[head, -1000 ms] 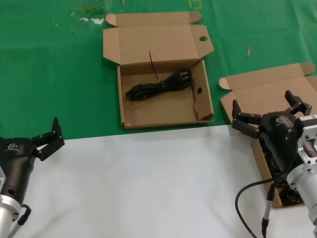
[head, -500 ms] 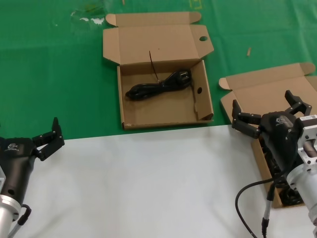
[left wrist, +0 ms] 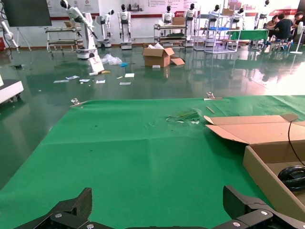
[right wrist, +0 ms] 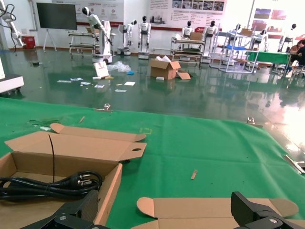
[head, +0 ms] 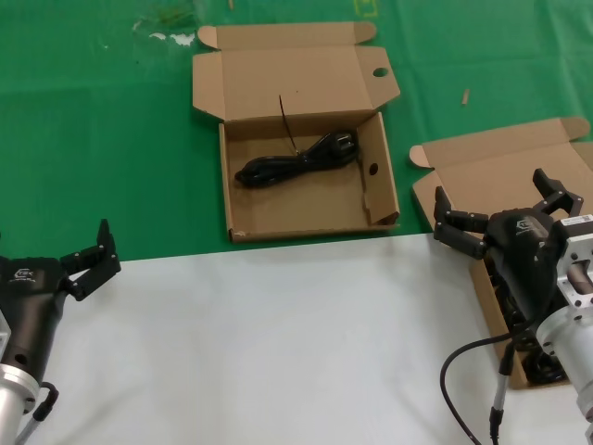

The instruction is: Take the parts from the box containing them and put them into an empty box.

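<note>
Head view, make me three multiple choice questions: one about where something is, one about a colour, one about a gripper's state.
1. Where does the black power cord lie?
A. in the box with round holes
B. on the white sheet
C. in the left gripper

2. What colour is the cloth under that box?
A. blue
B. green
C. red

3. How is the right gripper?
A. shut on a cord
B. open, holding nothing
C. out of view

Answers: 1 A, the cord rests on that box's floor. 2 B, green surrounds the box. 3 B, its fingers are spread over the narrower box.

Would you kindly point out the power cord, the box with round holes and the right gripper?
power cord (head: 296, 159): head view, middle of bundle.
box with round holes (head: 295, 211): head view, bare floor.
right gripper (head: 500, 211): head view, between open fingertips.
</note>
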`<move>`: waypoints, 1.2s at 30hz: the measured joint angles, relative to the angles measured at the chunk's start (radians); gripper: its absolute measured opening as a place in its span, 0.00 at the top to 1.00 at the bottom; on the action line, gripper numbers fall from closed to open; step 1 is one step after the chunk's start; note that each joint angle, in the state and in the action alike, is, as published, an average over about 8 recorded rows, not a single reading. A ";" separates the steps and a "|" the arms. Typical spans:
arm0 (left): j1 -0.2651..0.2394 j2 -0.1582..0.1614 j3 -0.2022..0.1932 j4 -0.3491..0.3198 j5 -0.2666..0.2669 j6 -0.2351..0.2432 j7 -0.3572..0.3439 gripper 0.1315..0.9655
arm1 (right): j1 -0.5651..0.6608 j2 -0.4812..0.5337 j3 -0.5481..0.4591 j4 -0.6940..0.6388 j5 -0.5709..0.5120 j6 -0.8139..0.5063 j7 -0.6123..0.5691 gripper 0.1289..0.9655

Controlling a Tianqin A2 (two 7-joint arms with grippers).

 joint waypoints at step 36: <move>0.000 0.000 0.000 0.000 0.000 0.000 0.000 0.00 | 0.000 0.000 0.000 0.000 0.000 0.000 0.000 0.00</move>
